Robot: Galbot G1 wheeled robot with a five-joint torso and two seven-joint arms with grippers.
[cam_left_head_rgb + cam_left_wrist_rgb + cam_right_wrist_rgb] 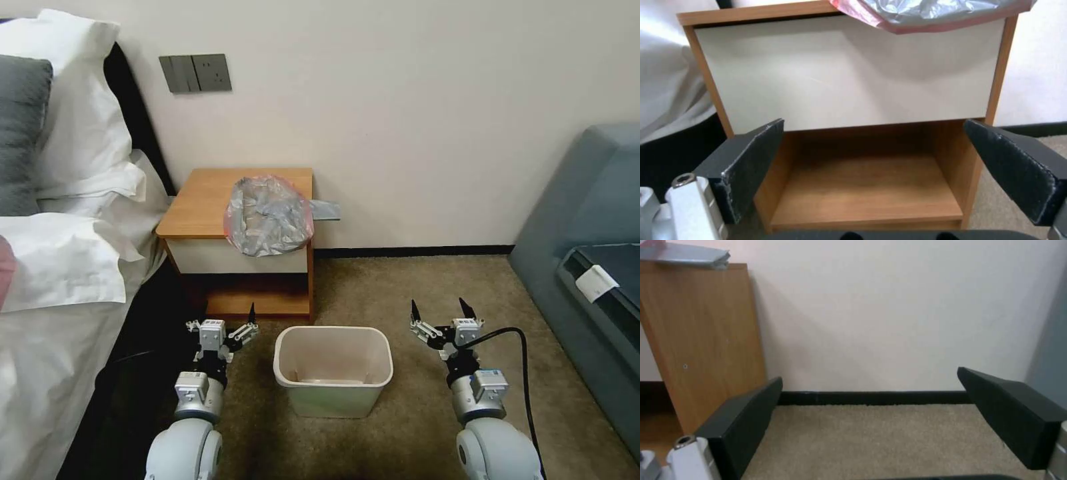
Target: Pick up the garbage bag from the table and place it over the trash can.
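While garbage bag (269, 215) overhangs table (200, 200), trash can (333, 370) below, bed (60, 280) beside.

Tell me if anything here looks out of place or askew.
The bag lies crumpled on the table, drooping over its front edge and sticking out past its right side. The bin stands upright and unlined.

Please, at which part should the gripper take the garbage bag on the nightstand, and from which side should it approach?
Probably the pinkish-red edge of the garbage bag that droops over the front of the table, past the drawer. That hanging fold is free of the wood, so a finger can pass each side. Approach from the front, rising from below. The open left gripper is nearer; the open right gripper is off to the side.
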